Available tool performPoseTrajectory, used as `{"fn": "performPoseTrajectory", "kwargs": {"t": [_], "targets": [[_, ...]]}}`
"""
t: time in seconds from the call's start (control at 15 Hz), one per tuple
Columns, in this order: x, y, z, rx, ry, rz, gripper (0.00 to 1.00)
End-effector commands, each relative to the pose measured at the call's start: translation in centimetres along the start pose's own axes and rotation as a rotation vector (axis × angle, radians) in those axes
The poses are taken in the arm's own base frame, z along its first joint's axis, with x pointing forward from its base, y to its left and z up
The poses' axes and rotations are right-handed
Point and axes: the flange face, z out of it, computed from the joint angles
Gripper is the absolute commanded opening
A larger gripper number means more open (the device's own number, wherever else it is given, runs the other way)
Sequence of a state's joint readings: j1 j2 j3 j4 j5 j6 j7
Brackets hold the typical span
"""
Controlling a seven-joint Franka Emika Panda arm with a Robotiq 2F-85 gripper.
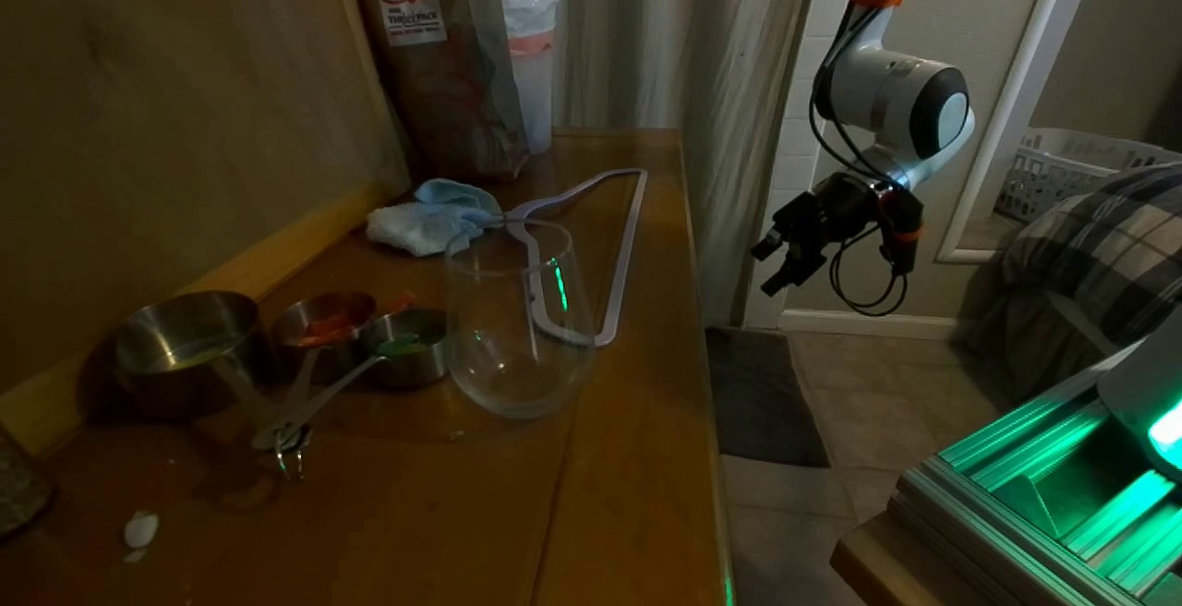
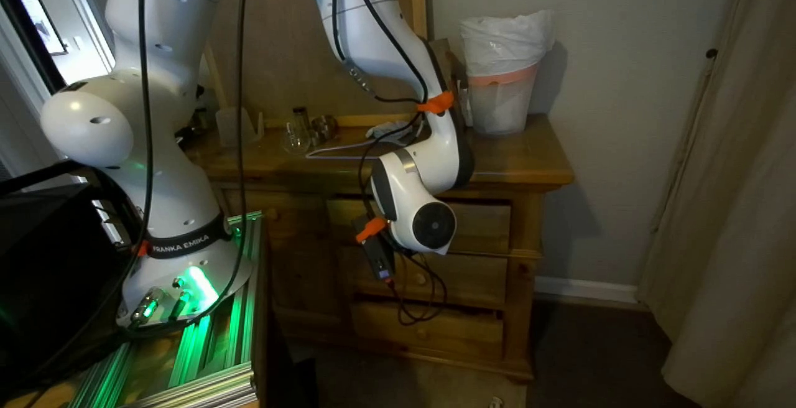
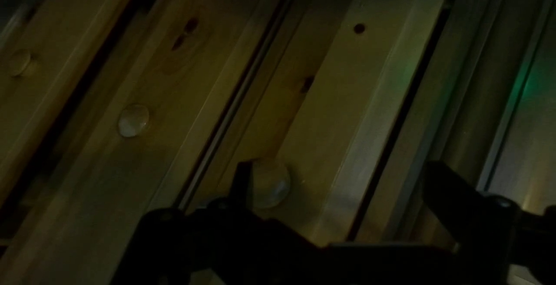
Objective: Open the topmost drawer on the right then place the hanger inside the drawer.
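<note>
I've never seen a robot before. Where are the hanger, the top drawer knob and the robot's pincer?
Hanger (image 1: 625, 255): in an exterior view, on its long straight bar.
Top drawer knob (image 3: 274, 184): in the wrist view, on its round face.
Pincer (image 3: 339, 178): in the wrist view, midway between its spread fingertips.

Wall (image 2: 628, 109): pale, upper right in an exterior view
Curtain (image 2: 727, 227): right edge there
Floor (image 2: 591, 352): I see it dark, lower right

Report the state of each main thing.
Black gripper: open, empty
Topmost right wooden drawer: looks shut or nearly
Pale plastic hanger: lying flat, ungripped
Clear rounded glass: upright
Three metal measuring cups: upright, ringed together
Pale blue cloth: crumpled
Brown paper bag: standing
Translucent plastic bin: lined
</note>
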State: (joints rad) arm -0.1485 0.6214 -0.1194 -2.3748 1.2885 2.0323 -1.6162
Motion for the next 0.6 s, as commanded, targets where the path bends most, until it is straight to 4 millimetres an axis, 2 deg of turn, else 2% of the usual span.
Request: {"fn": "performPoseTrajectory", "kwargs": {"t": [0.0, 0.13, 0.53], "targets": [[0.1, 0.0, -0.1, 0.0, 0.0, 0.0, 1.0], [0.2, 2.0, 1.2, 0.075, 0.018, 0.012, 1.0], [1.7, 5.3, 5.3, 0.26, 0.035, -0.003, 1.0]]}}
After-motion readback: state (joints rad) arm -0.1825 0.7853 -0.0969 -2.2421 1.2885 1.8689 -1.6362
